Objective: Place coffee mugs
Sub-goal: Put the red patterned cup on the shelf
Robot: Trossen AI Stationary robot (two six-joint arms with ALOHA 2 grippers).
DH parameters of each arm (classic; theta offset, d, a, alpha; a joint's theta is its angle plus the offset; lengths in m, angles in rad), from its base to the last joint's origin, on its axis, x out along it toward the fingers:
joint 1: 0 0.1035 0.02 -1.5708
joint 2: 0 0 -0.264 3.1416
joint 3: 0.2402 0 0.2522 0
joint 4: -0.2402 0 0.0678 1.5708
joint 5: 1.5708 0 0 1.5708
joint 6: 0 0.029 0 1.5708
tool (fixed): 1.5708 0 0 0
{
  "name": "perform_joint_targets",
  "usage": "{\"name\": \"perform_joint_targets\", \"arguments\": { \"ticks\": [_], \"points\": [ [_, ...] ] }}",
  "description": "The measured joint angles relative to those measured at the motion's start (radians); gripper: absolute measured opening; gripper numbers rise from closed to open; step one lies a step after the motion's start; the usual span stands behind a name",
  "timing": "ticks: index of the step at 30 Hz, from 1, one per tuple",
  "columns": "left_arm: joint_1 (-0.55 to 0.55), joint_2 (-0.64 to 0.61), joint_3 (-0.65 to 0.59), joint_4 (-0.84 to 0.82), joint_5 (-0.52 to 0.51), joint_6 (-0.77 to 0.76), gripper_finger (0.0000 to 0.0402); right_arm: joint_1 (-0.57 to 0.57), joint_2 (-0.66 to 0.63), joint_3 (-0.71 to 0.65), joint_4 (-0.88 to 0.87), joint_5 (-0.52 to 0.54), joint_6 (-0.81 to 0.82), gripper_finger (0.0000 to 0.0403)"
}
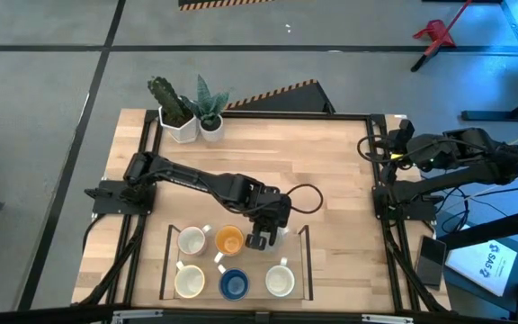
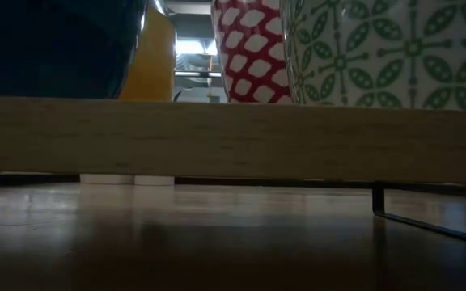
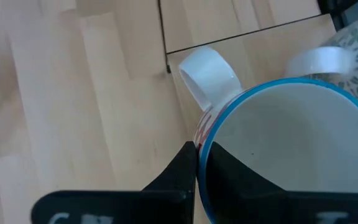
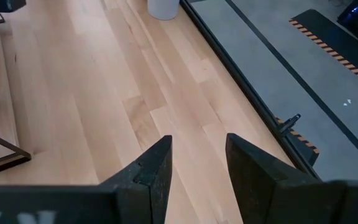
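Tray rim (image 2: 233, 141): nearest in the low view, a pale wooden band across mid-frame; the high view shows the tray (image 1: 171, 236) as a dark-edged rectangle at bottom centre of the table (image 1: 331, 171)
Front row, high view: cream mug (image 1: 189, 282), blue mug (image 1: 233, 284), white mug (image 1: 280, 280), all upright, mouths up
Back row, high view: white mug with handle (image 1: 192, 240), orange mug (image 1: 229, 239)
Held mug (image 3: 284, 149): blue-rimmed, white inside, red-and-white pattern on its wall; upright, mouth up, white handle (image 3: 209, 76) pointing toward the tray's edge rail in the left wrist view; sits at the tray's back right
Left gripper (image 1: 261, 236): over the held mug at lower centre of the high view; fingers (image 3: 179, 171) clamped on the mug's rim, one outside, one inside
Seen in the low view: red lattice pattern (image 2: 253, 48) and a green leaf-patterned mug (image 2: 391, 48) at upper right, orange wall (image 2: 156, 61) at upper left
Seen in the high view: two plant pots (image 1: 194, 126) at the table's upper left corner
Right gripper (image 4: 197, 165): parked at the table's right edge, far from the tray; jaws apart over bare wood
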Motion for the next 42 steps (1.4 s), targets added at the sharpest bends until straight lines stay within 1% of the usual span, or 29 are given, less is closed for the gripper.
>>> {"name": "perform_joint_targets", "arguments": {
  "ticks": [8, 12, 21, 29, 32, 42],
  "points": [
    [-0.004, 0.011, -0.001, 0.017, 0.005, 0.039, 0.0014, 0.000, 0.000, 0.000, 0.001, 0.001, 0.000, 0.0137],
    [-0.004, 0.011, -0.001, 0.006, -0.025, 0.055, 0.0014, 0.000, 0.001, 0.000, 0.001, 0.002, 0.006, 0.0137],
    [0.002, 0.019, -0.001, 0.024, 0.012, 0.098, 0.0014, 0.000, 0.001, 0.000, 0.001, 0.003, 0.007, 0.0137],
    [0.007, 0.023, -0.001, 0.034, 0.009, 0.127, 0.0014, 0.000, 0.001, 0.000, 0.001, 0.003, 0.007, 0.0137],
    [0.008, 0.034, -0.002, 0.039, 0.030, 0.131, 0.0014, 0.000, 0.001, 0.000, 0.001, 0.003, 0.008, 0.0137],
    [0.018, 0.035, -0.002, 0.044, 0.023, 0.165, 0.0014, 0.000, 0.001, 0.000, 0.001, 0.003, 0.008, 0.0137]
  ]
}}
